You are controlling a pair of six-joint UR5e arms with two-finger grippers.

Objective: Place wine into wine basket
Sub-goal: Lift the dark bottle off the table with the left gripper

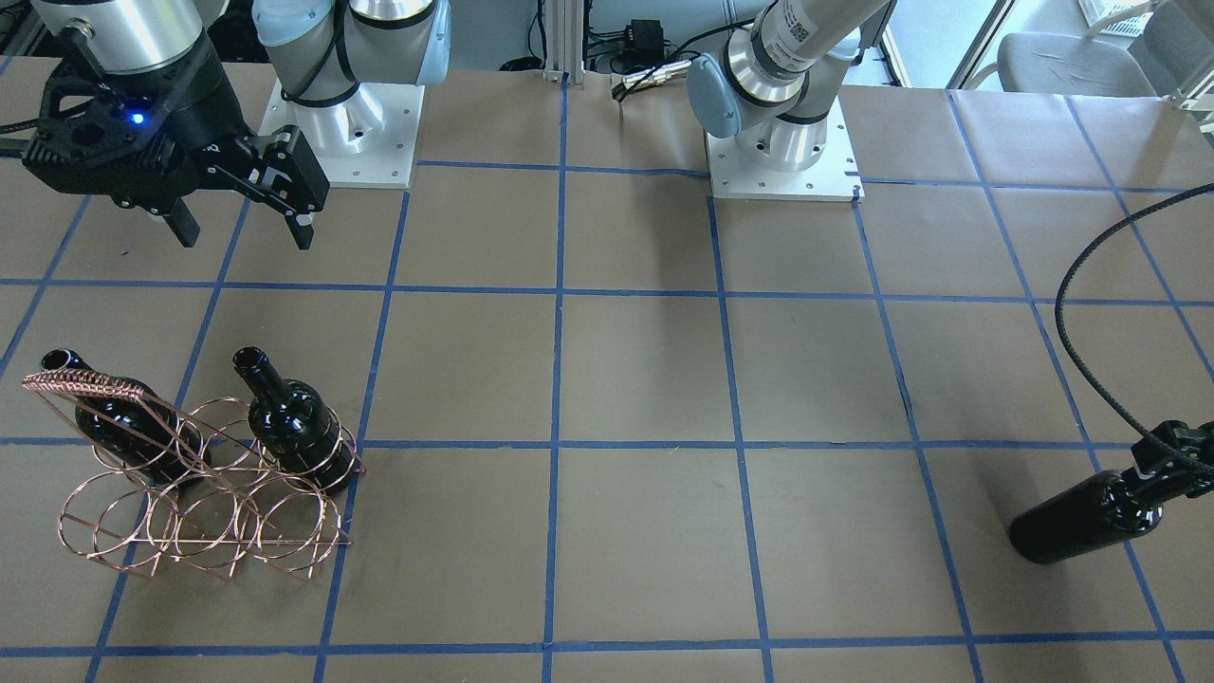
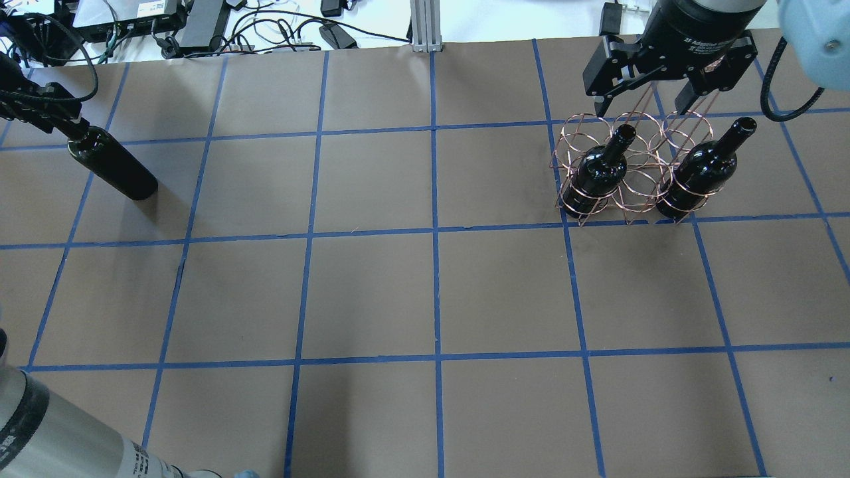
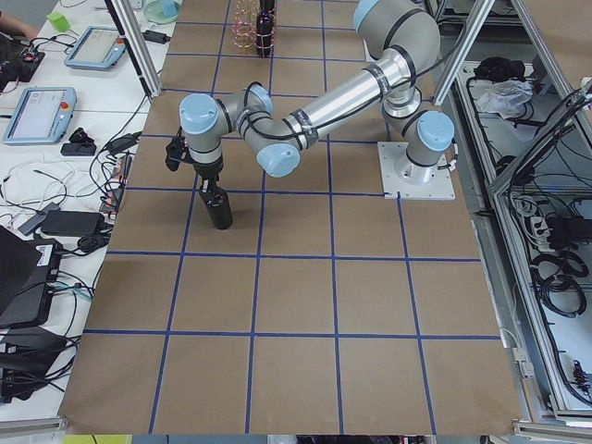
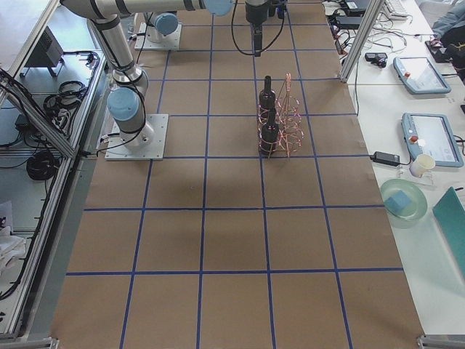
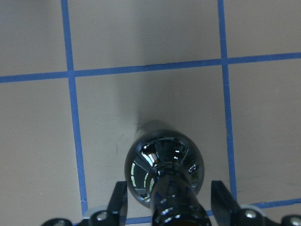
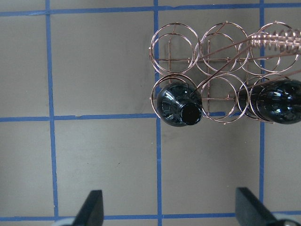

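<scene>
- The wine bottle stands upright on the desk, well in from the edge on the robot's left side. It is glossy black and has no label.
- The left fingers sit on either side of the bottle's neck, from above. They are spread, and in the left wrist view a strip of desk shows between each finger and the glass.
- The left arm reaches out long and low across the desk to get there.
- The basket is well apart from this bottle, on the robot's right side of the desk. It is thin copper-coloured wire, with two rows of three rings and a braided bar across the top.
- Two more black bottles stand in the basket. They fill the two end rings of the row nearer the robot, necks up.
- The right fingers hang above the desk on the robot's side of the basket. They are spread wide, hold nothing and touch neither the basket nor the bottles.
- The desk is covered in brown paper marked into squares with blue tape.
</scene>
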